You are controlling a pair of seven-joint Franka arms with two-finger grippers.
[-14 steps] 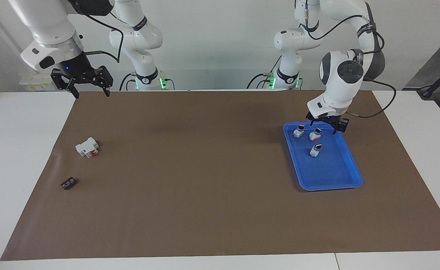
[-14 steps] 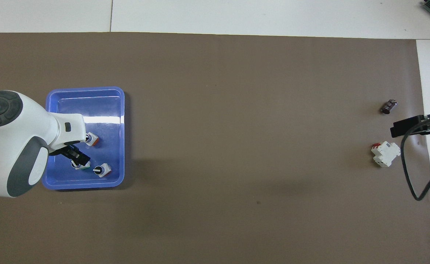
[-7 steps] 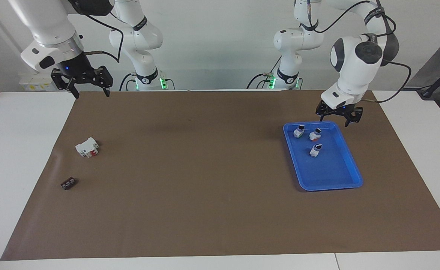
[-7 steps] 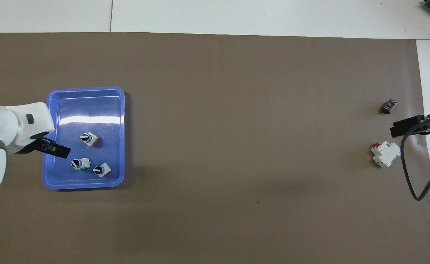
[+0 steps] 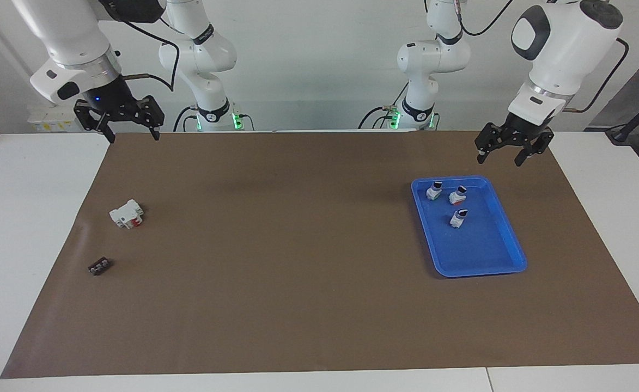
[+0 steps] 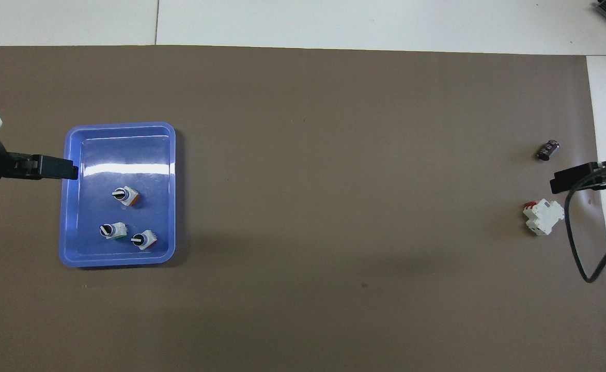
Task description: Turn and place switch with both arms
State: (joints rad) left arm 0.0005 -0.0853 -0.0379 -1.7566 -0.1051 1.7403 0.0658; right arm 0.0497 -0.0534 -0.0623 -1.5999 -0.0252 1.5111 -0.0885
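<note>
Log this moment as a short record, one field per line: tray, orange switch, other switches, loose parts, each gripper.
tray: blue tray on the brown mat, toward the left arm's end
orange switch: orange switch in the tray, untouched
other switches: green switch and red switch beside each other, nearer the robots than the orange one
loose parts: white block and small dark part toward the right arm's end
left gripper: left gripper open, empty, raised near the tray's edge
right gripper: right gripper open, empty, waiting

White table [image 5: 25,218], brown mat [image 5: 297,272], pale wall [image 5: 319,65].
</note>
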